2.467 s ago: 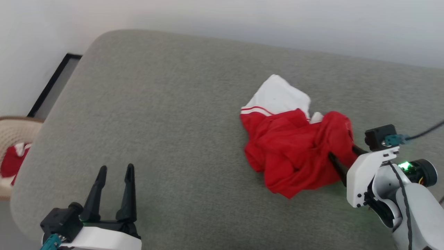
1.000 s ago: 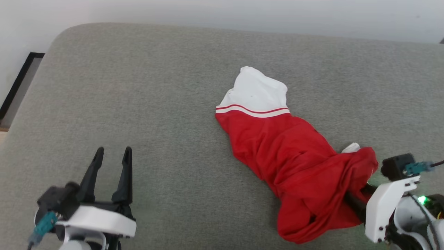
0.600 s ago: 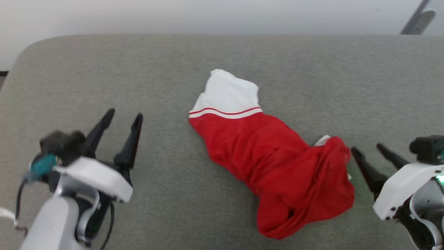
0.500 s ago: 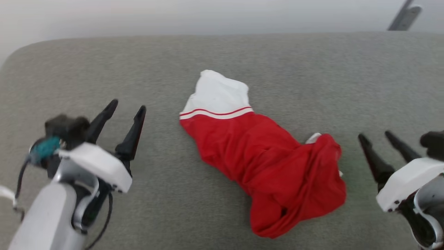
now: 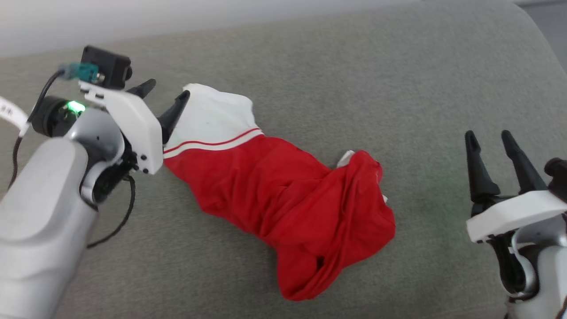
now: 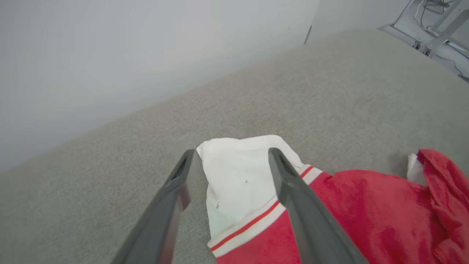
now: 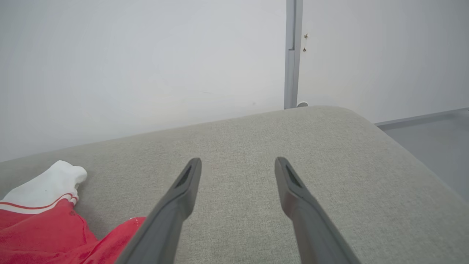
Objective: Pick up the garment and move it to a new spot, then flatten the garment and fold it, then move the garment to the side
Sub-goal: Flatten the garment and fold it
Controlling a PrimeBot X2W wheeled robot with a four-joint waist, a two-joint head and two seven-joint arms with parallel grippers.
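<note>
The garment [image 5: 283, 199] lies crumpled in a long bunch on the grey cushion [image 5: 354, 66], a white sleeve with red-white trim at its upper left end and red cloth piled at the lower right. My left gripper [image 5: 166, 93] is open, its fingers well above the white sleeve [image 6: 238, 176], at its left edge. Away to the right of the red pile my right gripper [image 5: 489, 137] stands open over bare cushion with nothing between its fingers. In the right wrist view the garment [image 7: 44, 223] sits at the lower left, beside the open right gripper [image 7: 238, 163].
A pale wall [image 7: 146, 55] runs behind the cushion. The cushion's rounded right end [image 7: 384, 146] drops to a grey floor [image 7: 432, 132]. A grey vertical post [image 7: 293, 55] stands at the wall. Metal frame legs and cables [image 6: 436, 22] lie beyond the cushion's far corner.
The head camera has swung right. My left gripper has moved forward to the white sleeve. The right gripper let go of the red cloth and now stands apart from it, open.
</note>
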